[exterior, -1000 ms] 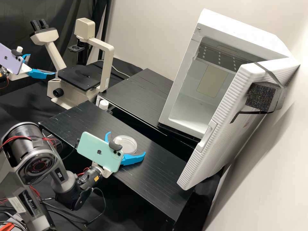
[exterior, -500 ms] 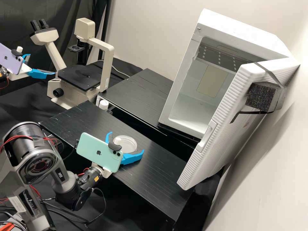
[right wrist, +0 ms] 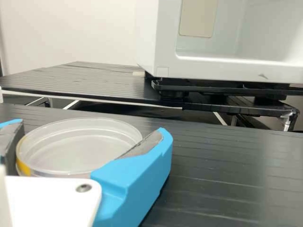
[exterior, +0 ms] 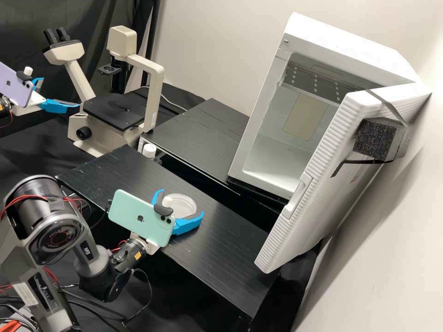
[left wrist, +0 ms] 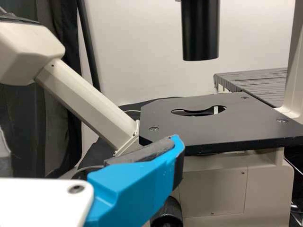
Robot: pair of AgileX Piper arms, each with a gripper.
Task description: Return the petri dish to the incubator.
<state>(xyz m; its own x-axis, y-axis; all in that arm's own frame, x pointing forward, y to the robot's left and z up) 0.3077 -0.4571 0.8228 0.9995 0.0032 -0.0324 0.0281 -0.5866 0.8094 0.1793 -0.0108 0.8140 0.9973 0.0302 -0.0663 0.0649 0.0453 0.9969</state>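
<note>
- Petri dish (right wrist: 75, 146): flat on the tabletop (exterior: 230, 249), between the closed fingers of the right hand (exterior: 182, 202), which likely pinch its side.
- Right hand: closed, set low around the dish; I cannot tell how firmly either pad touches.
- Incubator (exterior: 341, 41): door (exterior: 318, 170) swung wide, presumably to admit the dish.
- Left hand (exterior: 60, 92): released, beside the microscope (exterior: 153, 101), probably parked clear.

The incubator's (exterior: 341, 41) open front left a way inside, its door (exterior: 295, 230) jutting out along one side. A gap (exterior: 207, 184) split the near surface (exterior: 230, 258) from the far one (exterior: 198, 133). The petri dish (exterior: 185, 206) occupied the room inside the right claw (exterior: 182, 201); a microscope (exterior: 155, 92) stood before the left claw (exterior: 60, 92).
</note>
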